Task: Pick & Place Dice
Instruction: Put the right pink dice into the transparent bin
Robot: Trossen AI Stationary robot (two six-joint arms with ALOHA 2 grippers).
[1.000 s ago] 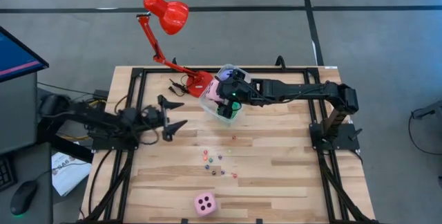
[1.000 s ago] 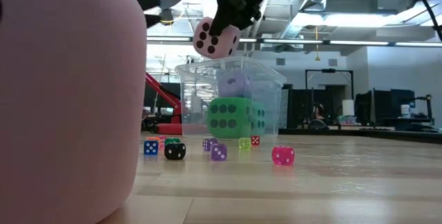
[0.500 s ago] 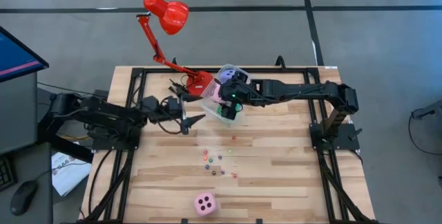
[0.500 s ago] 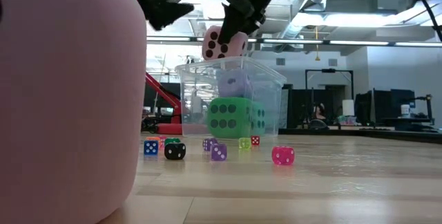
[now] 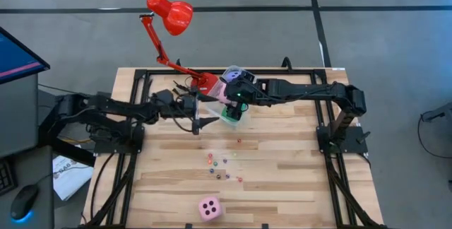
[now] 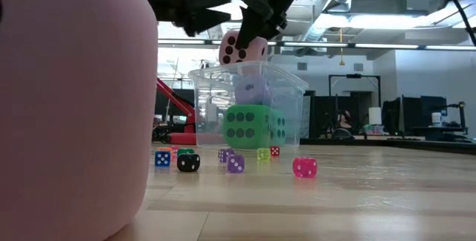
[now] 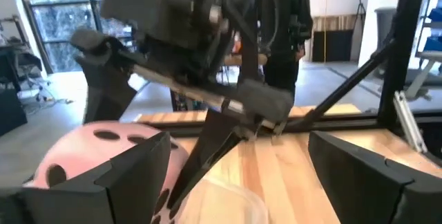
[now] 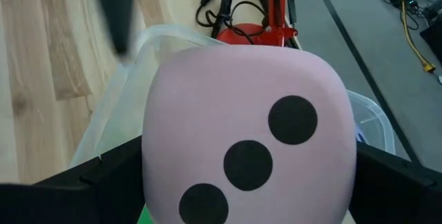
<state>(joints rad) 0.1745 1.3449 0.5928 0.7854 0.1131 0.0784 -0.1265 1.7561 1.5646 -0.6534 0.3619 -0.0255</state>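
Above the clear tub, pink die: pinched between right gripper fingers across opposite flat faces, apparently soft, light, squashable; left gripper alongside, fingers spread, empty.

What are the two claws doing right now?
Left gripper: open, empty, beside the clear tub.
Right gripper: shut on the pink die above the tub.
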